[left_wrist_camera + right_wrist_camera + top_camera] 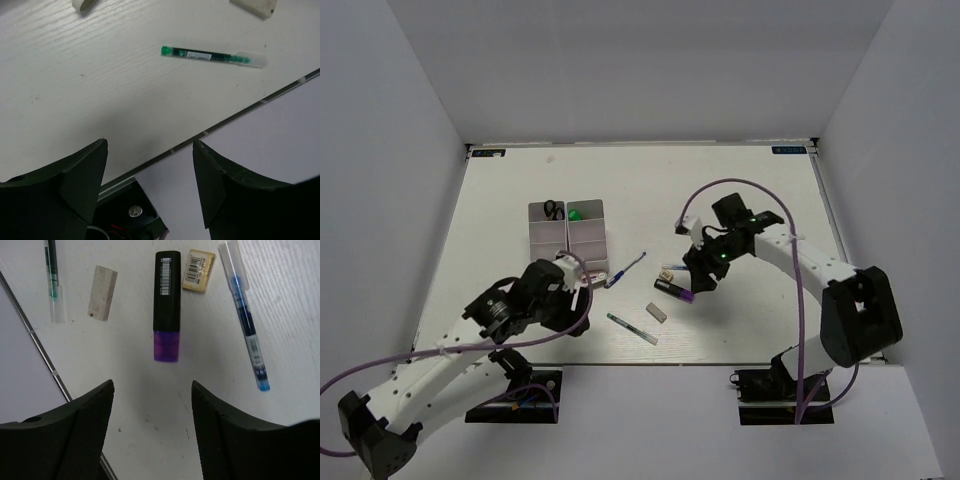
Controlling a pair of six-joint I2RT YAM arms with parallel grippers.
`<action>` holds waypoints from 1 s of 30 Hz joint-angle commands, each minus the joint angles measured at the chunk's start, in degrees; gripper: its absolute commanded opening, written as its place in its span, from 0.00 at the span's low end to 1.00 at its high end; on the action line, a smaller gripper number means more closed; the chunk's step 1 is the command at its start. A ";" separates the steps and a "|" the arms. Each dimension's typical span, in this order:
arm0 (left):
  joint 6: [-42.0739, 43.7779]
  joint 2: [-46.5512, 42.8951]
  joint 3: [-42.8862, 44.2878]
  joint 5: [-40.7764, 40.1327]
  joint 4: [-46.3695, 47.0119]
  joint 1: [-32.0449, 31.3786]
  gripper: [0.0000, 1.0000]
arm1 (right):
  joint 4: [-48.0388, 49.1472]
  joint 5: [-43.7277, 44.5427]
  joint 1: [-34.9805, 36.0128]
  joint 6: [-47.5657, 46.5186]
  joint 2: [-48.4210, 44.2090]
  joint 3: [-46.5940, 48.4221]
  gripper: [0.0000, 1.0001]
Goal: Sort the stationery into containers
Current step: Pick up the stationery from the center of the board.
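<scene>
Two pale divided trays (567,236) stand side by side left of centre; black-handled scissors (553,209) and a green-capped marker (578,213) lie in their far compartments. A purple-capped black marker (673,291) (166,305) lies on the table with a beige eraser (198,271) beside its far end. A blue pen (625,270) (247,320), a whitish eraser (659,311) (102,300) and a green pen (632,328) (212,56) lie around it. My right gripper (704,281) (152,385) is open and empty, just short of the marker's purple cap. My left gripper (582,296) (150,145) is open and empty near the trays' near end.
The table's front edge (240,112) runs close under my left gripper, with the left arm's base plate (515,395) below it. White walls enclose the table on three sides. A purple cable (750,185) loops above the right arm.
</scene>
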 commanded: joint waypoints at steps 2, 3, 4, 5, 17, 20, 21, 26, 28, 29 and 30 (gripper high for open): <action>-0.40 -6.27 -2.02 -0.58 -2.33 -0.12 0.79 | 2.67 6.12 5.25 -0.91 6.19 2.03 0.66; -0.31 -8.72 -2.55 -1.46 -2.50 -0.12 0.79 | 3.98 7.01 6.48 -1.00 7.25 1.68 0.66; -0.23 -9.26 -2.73 -1.64 -3.02 -0.21 0.79 | 4.77 9.28 6.93 -1.35 7.69 0.55 0.66; -0.31 -10.57 -2.73 -2.17 -3.12 -0.29 0.79 | 6.69 10.08 8.07 -1.44 8.22 0.19 0.68; -1.02 -16.30 -4.31 -4.55 -3.82 -0.21 0.80 | 12.77 19.57 14.05 -2.76 13.23 -2.62 0.66; -1.37 -17.61 -4.48 -5.34 -4.35 -0.21 0.80 | 14.01 21.77 15.63 -2.41 13.94 -3.86 0.65; -1.37 -17.70 -4.57 -5.69 -4.52 -0.12 0.80 | 14.62 22.22 16.42 -2.41 14.11 -4.03 0.64; -1.63 -19.28 -4.75 -6.48 -4.70 -0.21 0.80 | 15.24 25.82 17.74 -2.84 14.38 -6.05 0.52; -1.72 -19.46 -4.75 -6.83 -4.70 -0.21 0.80 | 15.33 27.40 18.27 -2.85 14.12 -7.46 0.42; -1.81 -19.81 -4.66 -6.83 -4.87 -0.21 0.80 | 15.24 27.84 18.36 -2.93 13.85 -7.81 0.39; -1.81 -20.08 -4.49 -6.92 -4.88 -0.21 0.80 | 15.33 29.06 18.45 -3.19 13.76 -9.38 0.36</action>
